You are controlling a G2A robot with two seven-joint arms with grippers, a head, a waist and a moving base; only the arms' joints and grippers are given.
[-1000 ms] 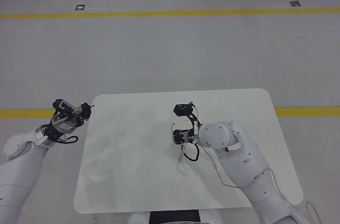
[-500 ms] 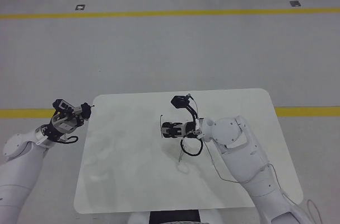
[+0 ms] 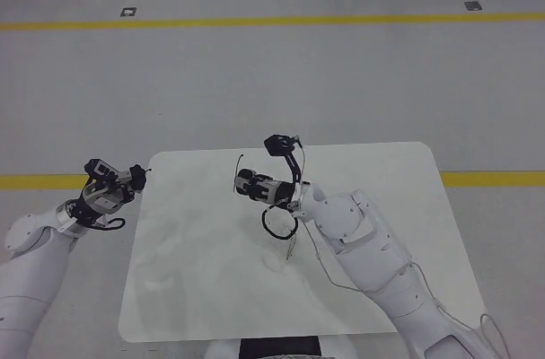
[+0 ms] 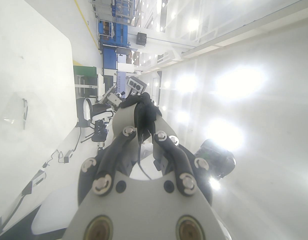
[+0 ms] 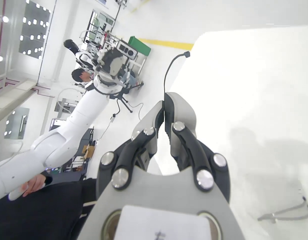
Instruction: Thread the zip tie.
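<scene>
The zip tie (image 5: 166,72) is held by the right arm over the far middle of the table, off the surface. The white table (image 3: 380,179) has rounded corners. The right gripper (image 5: 164,106) has its fingers pressed together on one end of the black tie, which arcs away from the fingertips to its small square head. The left gripper (image 4: 144,107) hangs at the table's left edge, well apart from the right one. Its fingers are closed on a thin black strand (image 4: 141,151) that trails back between them. A thin curved strip (image 4: 25,116) lies flat on the table.
</scene>
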